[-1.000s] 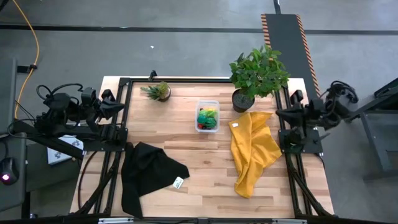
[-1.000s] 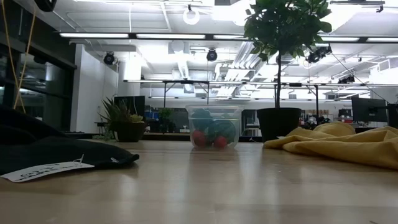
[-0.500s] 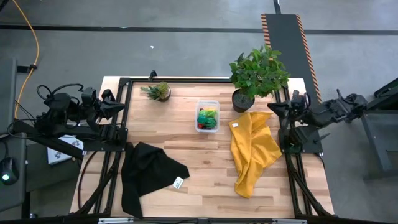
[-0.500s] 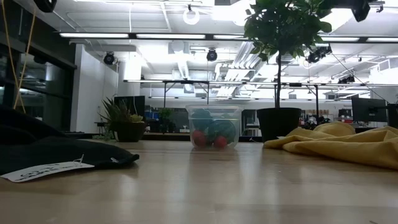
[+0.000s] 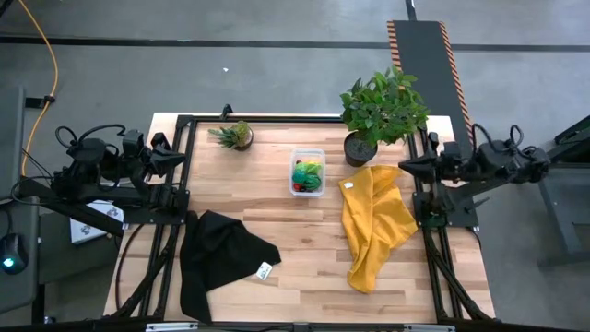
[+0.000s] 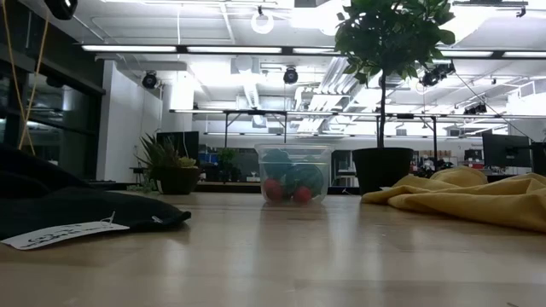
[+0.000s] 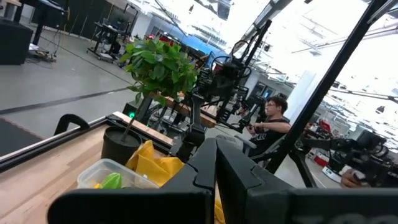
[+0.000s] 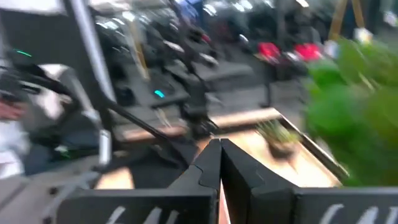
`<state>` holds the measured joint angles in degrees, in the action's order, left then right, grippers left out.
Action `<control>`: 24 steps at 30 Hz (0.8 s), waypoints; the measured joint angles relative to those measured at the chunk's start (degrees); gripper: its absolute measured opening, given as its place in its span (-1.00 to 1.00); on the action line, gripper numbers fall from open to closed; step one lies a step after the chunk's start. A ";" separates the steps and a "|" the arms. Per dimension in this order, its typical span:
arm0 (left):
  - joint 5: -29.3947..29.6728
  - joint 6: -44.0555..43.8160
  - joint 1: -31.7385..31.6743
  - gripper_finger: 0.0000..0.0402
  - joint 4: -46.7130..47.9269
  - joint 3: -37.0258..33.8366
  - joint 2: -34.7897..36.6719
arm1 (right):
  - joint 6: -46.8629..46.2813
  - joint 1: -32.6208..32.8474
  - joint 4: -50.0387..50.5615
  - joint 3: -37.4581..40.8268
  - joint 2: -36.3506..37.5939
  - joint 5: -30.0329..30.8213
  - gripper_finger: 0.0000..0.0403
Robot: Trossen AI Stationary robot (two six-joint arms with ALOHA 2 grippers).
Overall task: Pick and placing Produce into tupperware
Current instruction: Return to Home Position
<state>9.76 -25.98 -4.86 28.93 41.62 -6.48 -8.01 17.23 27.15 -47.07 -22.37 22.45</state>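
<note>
The clear tupperware (image 5: 307,171) stands on the table's far middle. The produce (image 5: 306,173) lies inside it, with green, yellow and red pieces; the low view shows red balls and a green one (image 6: 294,181) behind its wall (image 6: 266,162). My left gripper (image 5: 181,150) is drawn back over the table's left edge, shut on nothing; its fingers (image 7: 216,168) meet in the left wrist view. My right gripper (image 5: 404,166) is over the right edge, also shut and holding nothing (image 8: 220,163). Both point level toward the table's middle.
A large potted plant (image 5: 383,109) stands right of the tupperware and a small one (image 5: 235,136) to its left. A yellow cloth (image 5: 373,221) lies at the right. A black cloth (image 5: 217,254) with a white tag lies near left. A person (image 7: 270,121) sits beyond the table.
My right arm has swung about over the table's right edge. Its rear part has gone toward the near side and its gripper has turned to point across the table, shut throughout. The tupperware and produce have stayed put.
</note>
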 joint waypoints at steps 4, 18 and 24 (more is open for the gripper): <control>0.02 -0.02 0.00 -1.00 0.28 0.00 0.00 | 5.40 -1.71 -11.37 2.62 -0.48 -9.55 -1.00; 1.92 -1.51 0.01 -1.00 1.93 -0.01 0.00 | 3.51 -17.89 -22.24 17.04 -1.66 -22.52 -1.00; 1.92 -1.42 0.00 -1.00 3.37 -0.01 0.00 | 3.04 -25.93 -21.80 18.68 -1.63 -27.47 -1.00</control>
<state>11.68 -27.40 -4.86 32.30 41.60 -6.48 -4.97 -8.70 5.35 -28.39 -24.00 -5.02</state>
